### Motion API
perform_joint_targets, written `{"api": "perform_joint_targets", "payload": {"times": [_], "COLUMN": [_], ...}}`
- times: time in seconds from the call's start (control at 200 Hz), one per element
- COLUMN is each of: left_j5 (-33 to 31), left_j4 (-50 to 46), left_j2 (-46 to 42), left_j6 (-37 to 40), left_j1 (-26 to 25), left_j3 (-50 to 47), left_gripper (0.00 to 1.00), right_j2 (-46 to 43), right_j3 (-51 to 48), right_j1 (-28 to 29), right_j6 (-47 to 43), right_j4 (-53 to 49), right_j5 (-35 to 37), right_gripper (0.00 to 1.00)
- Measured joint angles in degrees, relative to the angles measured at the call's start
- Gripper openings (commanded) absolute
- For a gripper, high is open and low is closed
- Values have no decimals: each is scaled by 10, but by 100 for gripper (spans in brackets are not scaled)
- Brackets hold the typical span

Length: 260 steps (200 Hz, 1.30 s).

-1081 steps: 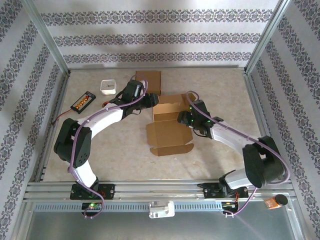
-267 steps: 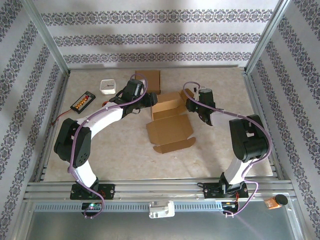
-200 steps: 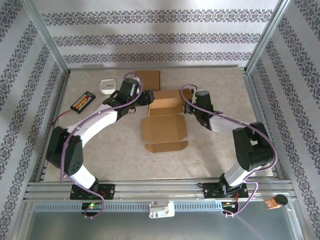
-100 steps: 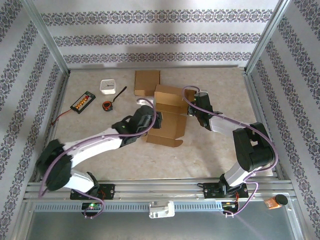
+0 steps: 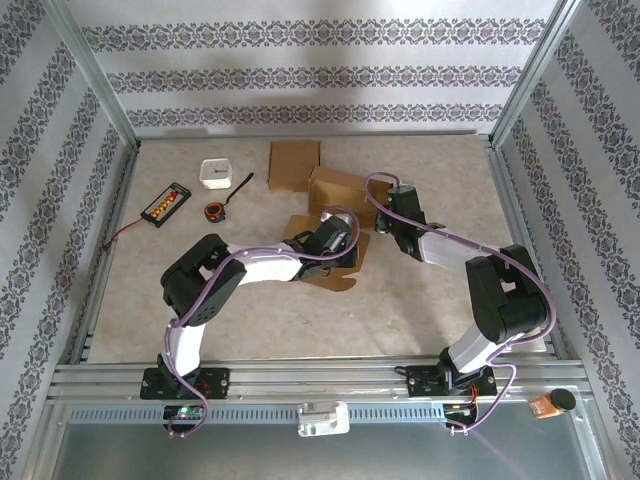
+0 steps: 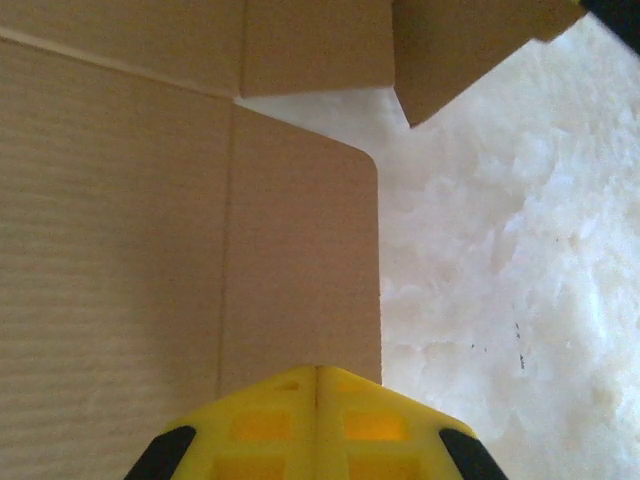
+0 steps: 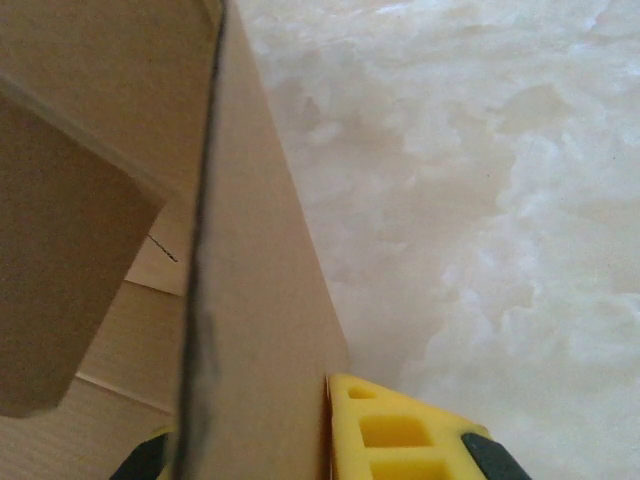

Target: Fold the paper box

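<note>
Since half a second earlier, the left arm had folded at the elbow and swung rightward, carrying the left end effector (image 5: 338, 224) from the near-left corner of the brown corrugated cardboard box (image 5: 345, 190) to the middle of its near side. Its yellow fingers (image 6: 275, 425) had gone from apart to pressed together, their tips at the near edge of a rounded flap (image 6: 300, 270); whether they pinched that flap could not be told. The right end effector (image 5: 383, 213) had stayed at the box's right wall, clamped on it, with the wall's edge (image 7: 205, 250) running up between its fingers (image 7: 395, 435).

The box sat mid-counter, slightly far of centre, part folded. Its walls stood raised, and the near panel (image 5: 335, 270) looked shorter than before.

A flat brown cardboard piece (image 5: 295, 163) lay just beyond the box on the far left. A white square dish (image 5: 216, 173) and a black tray of orange pieces (image 5: 166, 203) lay well apart from it on the left. Bare pale marbled counter (image 5: 450, 170) stretched right of the box to the aluminium rail (image 5: 505, 200), and near of it towards the arm bases.
</note>
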Motion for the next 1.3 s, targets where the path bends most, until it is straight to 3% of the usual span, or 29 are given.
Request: {"api": "perform_joint_targets", "payload": {"times": [0.17, 0.48, 0.834, 1.124, 1.299], "left_j5": [59, 104, 114, 110, 87], "left_j4": [-1, 10, 39, 49, 80], "left_j2": [54, 63, 73, 73, 44], "left_j6": [-1, -2, -11, -19, -29], "left_j1": [7, 35, 39, 40, 42], "left_j3": [32, 36, 36, 33, -14], "left_gripper": [0, 0, 0, 0, 18], "right_j2": [0, 0, 12, 31, 32], "right_j3": [5, 56, 77, 76, 68], "right_j1": [0, 0, 7, 62, 63], "right_j6": [10, 63, 206, 236, 231], "right_j4": [-14, -97, -155, -145, -135], "right_j5": [-4, -36, -112, -65, -42], "right_gripper": [12, 12, 18, 17, 17]}}
